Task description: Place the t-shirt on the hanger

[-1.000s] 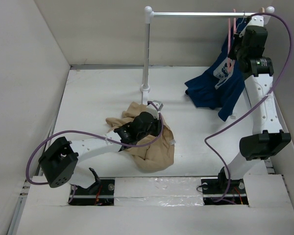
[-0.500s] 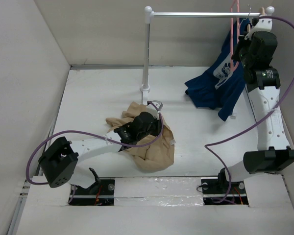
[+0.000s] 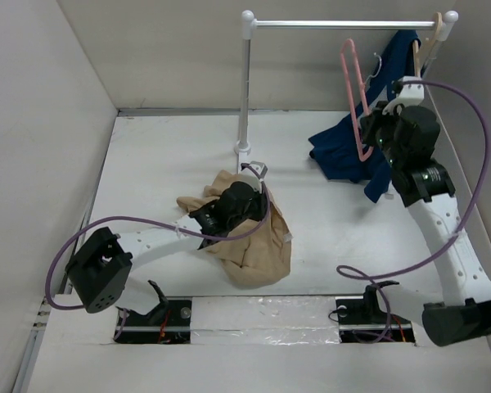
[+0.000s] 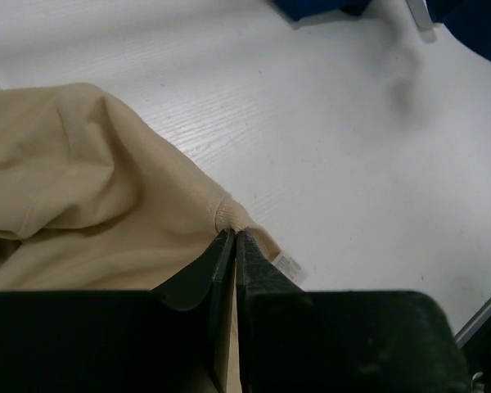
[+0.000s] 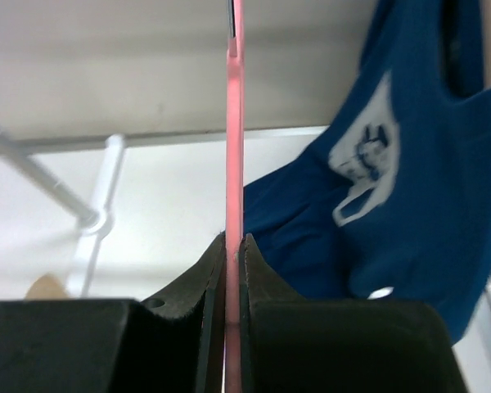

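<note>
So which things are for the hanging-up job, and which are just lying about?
For the job: the tan t-shirt, pinched in the left fingers; the pink hanger, held in the right fingers.
Just there: the dark blue t-shirt; the wooden hanger; the clothes rail.

Two t-shirts lie in view: one tan t-shirt [image 3: 258,250] and one dark blue t-shirt [image 3: 340,155]. There are two hangers as well, one pink hanger [image 3: 353,90] and one wooden hanger [image 3: 436,29]. One clothes rail [image 3: 344,24] stands on two white posts [image 3: 245,82]. Two arms show, the left arm [image 3: 151,246] and the right arm [image 3: 450,237], each with one gripper: the left gripper [image 4: 234,237] and the right gripper [image 5: 235,241]. Two purple cables [image 3: 106,219] are in view, one per arm.
</note>
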